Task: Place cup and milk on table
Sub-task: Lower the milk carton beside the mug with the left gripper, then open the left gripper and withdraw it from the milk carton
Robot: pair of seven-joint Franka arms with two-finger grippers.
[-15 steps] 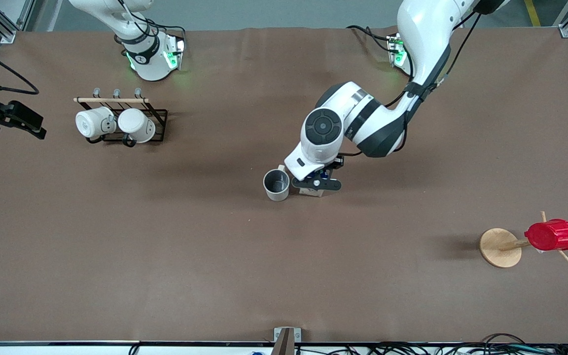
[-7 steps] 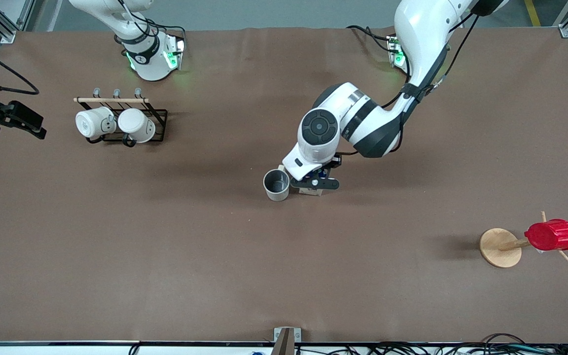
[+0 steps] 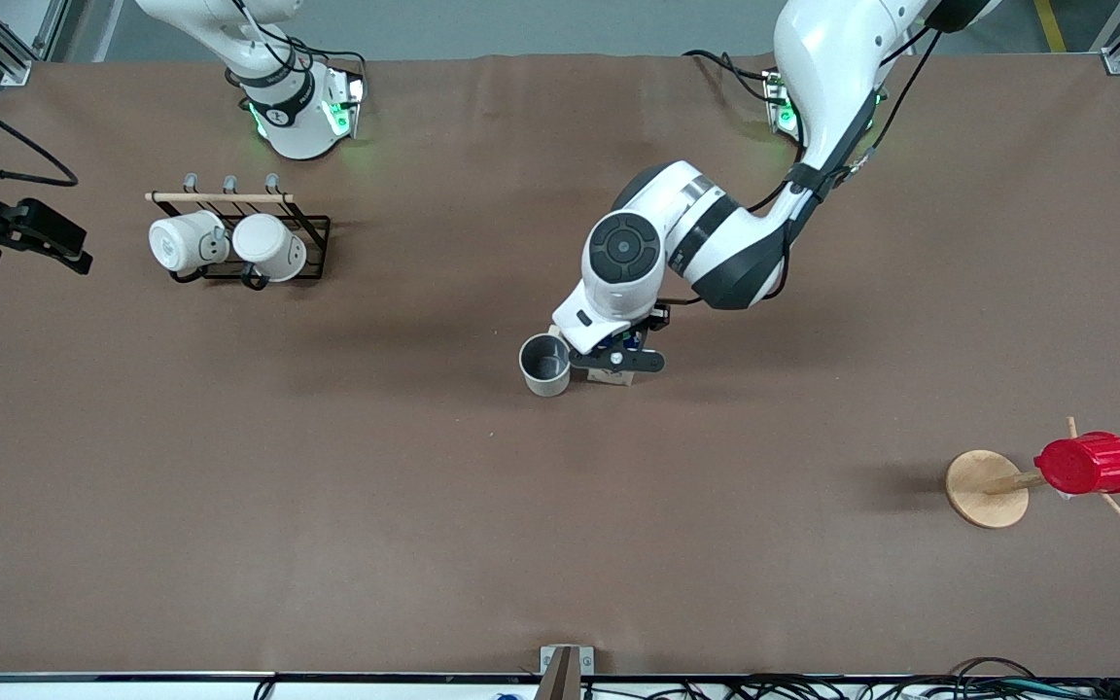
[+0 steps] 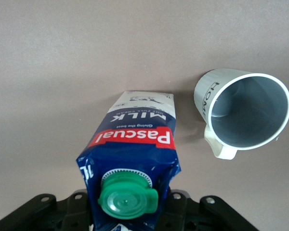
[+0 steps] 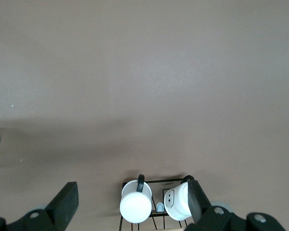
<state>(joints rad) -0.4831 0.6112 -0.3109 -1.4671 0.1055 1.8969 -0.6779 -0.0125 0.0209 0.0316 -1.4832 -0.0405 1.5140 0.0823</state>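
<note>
Setting milk (image 4: 135, 139) upright on bench (image 3: 327, 506), touching-close beside cup (image 3: 545, 365), toward the left arm's end. Left gripper (image 3: 616, 360) directly over carton, jaws straddling its top, clenched on it. Right gripper (image 5: 130, 204) waits released over the mug rack (image 3: 273, 255).

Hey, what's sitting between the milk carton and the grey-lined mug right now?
Nothing: the left wrist view shows only a narrow strip of bare table between the milk and the cup, which stand side by side without touching.
</note>
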